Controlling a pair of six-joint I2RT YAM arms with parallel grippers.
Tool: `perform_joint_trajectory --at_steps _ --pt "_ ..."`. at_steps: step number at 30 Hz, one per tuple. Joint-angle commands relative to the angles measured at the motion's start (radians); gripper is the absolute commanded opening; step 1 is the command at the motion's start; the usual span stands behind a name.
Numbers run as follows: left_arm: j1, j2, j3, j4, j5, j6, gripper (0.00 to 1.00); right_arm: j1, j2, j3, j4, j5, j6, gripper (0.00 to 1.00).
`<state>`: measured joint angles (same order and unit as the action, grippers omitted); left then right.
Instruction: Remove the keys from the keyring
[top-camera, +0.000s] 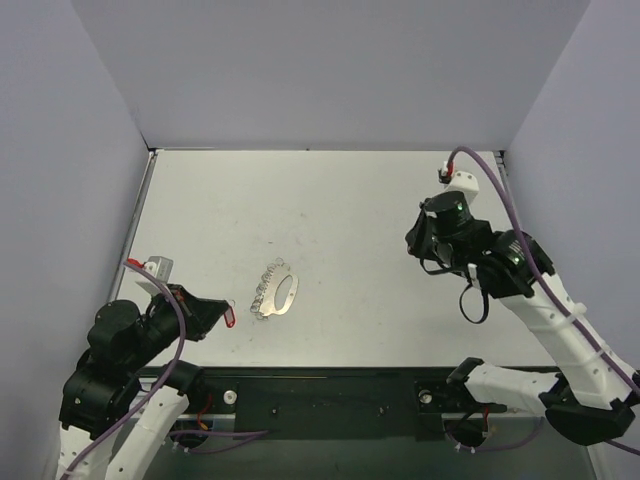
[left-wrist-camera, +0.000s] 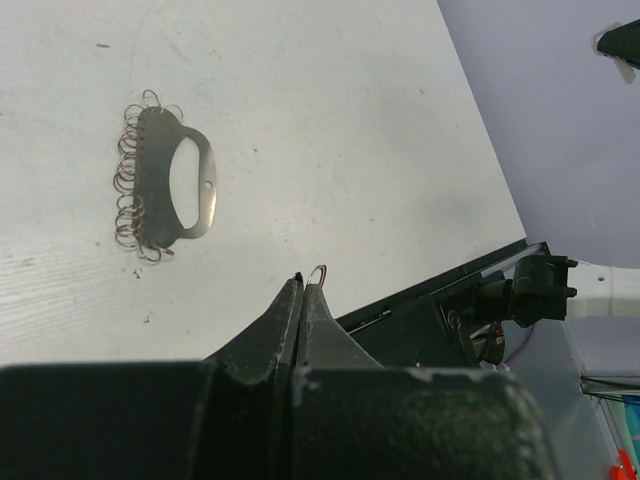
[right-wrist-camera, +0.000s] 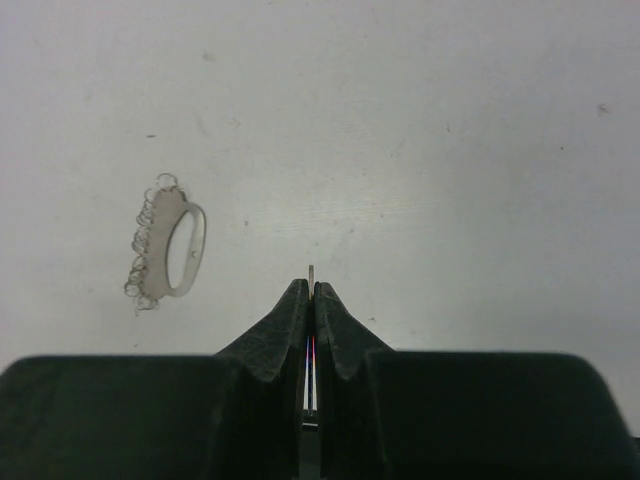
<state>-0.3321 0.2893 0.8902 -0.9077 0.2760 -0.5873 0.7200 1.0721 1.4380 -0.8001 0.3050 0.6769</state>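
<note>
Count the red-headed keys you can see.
1. The key sits at the tip of the left pincer, left of the keyring. The shut right pincer pinches a thin grey sliver I cannot identify; it may be another.

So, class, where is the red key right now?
Top view, left side: the key is pinched at the tips of the left pincer, just left of the keyring, which lies flat, apart from it.

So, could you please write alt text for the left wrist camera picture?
The black left claw, shut tight, pinches a small wire loop at its tip above a white table. Farther away lies a flat silver metal plate with an oval hole, with little wire rings crowded along one edge.
</note>
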Motion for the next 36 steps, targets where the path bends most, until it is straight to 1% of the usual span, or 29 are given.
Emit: perform_joint_trajectory --at_steps 1,5,9,14,18,21,26,29,32,36 --pt "0.004 0.024 -0.017 -0.017 -0.066 -0.014 0.00 -0.080 0.095 0.001 -0.122 -0.033 -0.057 0.00" --pt "0.002 0.019 -0.027 -0.054 -0.156 -0.039 0.00 -0.155 0.184 0.010 -0.148 -0.064 -0.065 0.00" --pt "0.002 0.007 -0.033 -0.082 -0.218 -0.045 0.00 -0.201 0.282 0.053 -0.186 -0.020 -0.091 0.00" --pt "0.002 -0.015 -0.065 -0.088 -0.239 -0.045 0.00 -0.225 0.397 0.071 -0.199 0.084 -0.129 0.00" --pt "0.002 -0.015 -0.062 -0.083 -0.231 -0.036 0.00 -0.247 0.485 0.039 -0.133 0.114 -0.172 0.00" --pt "0.002 -0.015 -0.065 -0.082 -0.232 -0.035 0.00 -0.264 0.549 0.032 -0.081 0.105 -0.209 0.00" --pt "0.002 0.002 -0.070 -0.089 -0.228 -0.039 0.00 -0.304 0.652 0.036 -0.039 0.083 -0.244 0.00" --pt "0.002 0.004 -0.066 -0.089 -0.232 -0.040 0.00 -0.333 0.686 0.022 0.012 0.008 -0.258 0.00" --pt "0.004 0.001 -0.068 -0.091 -0.235 -0.040 0.00 -0.364 0.736 0.027 0.018 -0.015 -0.267 0.00" --pt "0.007 -0.002 -0.071 -0.092 -0.235 -0.043 0.00 -0.393 0.761 0.021 0.033 -0.056 -0.277 0.00"
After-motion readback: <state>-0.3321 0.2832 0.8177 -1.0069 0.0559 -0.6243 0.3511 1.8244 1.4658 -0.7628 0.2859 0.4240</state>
